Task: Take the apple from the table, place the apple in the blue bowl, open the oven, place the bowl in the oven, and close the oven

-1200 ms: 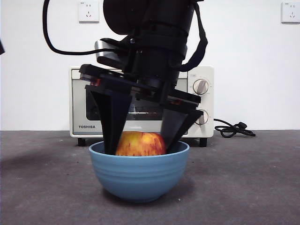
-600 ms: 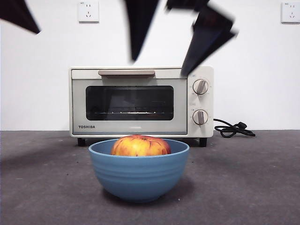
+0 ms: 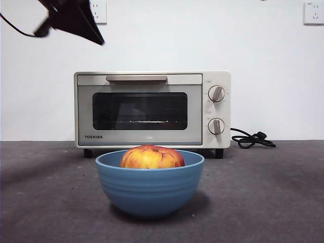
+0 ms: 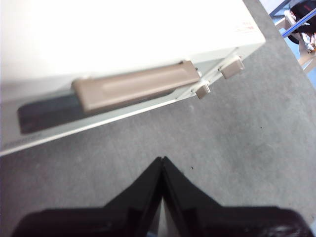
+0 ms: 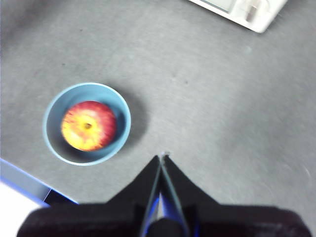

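The red and yellow apple point(image 3: 151, 157) lies in the blue bowl point(image 3: 150, 190), which stands on the table point(image 3: 263, 202) in front of the oven point(image 3: 152, 109). The oven door is closed, its beige handle point(image 3: 136, 78) along the top. My left gripper point(image 4: 162, 159) is shut and hovers above the table in front of the oven, with the handle point(image 4: 133, 89) below and ahead of it. It shows as a black tip point(image 3: 96, 38) at the upper left of the front view. My right gripper point(image 5: 161, 157) is shut and empty, high above the table beside the bowl point(image 5: 123, 111) and apple point(image 5: 89, 125).
A black cord point(image 3: 250, 139) lies coiled on the table to the right of the oven. Two round knobs point(image 3: 216, 93) sit on the oven's right side. Wall sockets point(image 3: 313, 12) are high on the white wall behind.
The right gripper let go of the apple in the bowl, rose out of the front view and shut. The left gripper has come in at the upper left, above the oven's front.
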Robot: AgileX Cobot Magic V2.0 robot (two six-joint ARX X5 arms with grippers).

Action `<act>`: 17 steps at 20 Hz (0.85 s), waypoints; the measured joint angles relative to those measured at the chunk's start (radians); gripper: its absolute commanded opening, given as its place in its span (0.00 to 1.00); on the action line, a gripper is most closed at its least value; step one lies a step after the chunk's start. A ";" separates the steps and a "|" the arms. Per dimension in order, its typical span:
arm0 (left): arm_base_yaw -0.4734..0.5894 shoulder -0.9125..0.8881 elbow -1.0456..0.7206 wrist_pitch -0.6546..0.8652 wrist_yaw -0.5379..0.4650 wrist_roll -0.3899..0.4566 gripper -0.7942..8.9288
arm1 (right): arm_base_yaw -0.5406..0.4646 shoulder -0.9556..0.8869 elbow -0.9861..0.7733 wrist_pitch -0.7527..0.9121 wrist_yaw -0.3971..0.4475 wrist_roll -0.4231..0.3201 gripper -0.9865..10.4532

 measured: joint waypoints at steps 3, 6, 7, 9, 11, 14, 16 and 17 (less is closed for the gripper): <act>-0.015 0.102 0.073 0.021 0.000 -0.001 0.08 | 0.000 -0.101 -0.132 0.016 0.058 0.075 0.08; -0.019 0.150 0.097 0.089 0.000 -0.029 0.08 | 0.000 -0.196 -0.276 0.021 0.048 0.164 0.08; -0.019 0.158 0.097 0.109 0.000 -0.037 0.08 | 0.000 -0.224 -0.312 0.020 0.035 0.192 0.08; -0.019 0.175 0.097 0.137 -0.003 -0.049 0.08 | 0.000 -0.272 -0.360 0.024 -0.005 0.245 0.08; -0.019 0.195 0.097 0.177 -0.012 -0.062 0.08 | 0.000 -0.303 -0.373 0.025 -0.024 0.285 0.08; -0.019 0.214 0.097 0.192 -0.031 -0.076 0.08 | 0.000 -0.328 -0.373 0.029 -0.031 0.321 0.08; -0.019 0.227 0.097 0.191 -0.035 -0.076 0.08 | 0.000 -0.329 -0.373 0.051 -0.032 0.332 0.08; -0.019 0.238 0.098 0.191 -0.030 -0.078 0.08 | 0.000 -0.328 -0.373 0.069 -0.032 0.333 0.08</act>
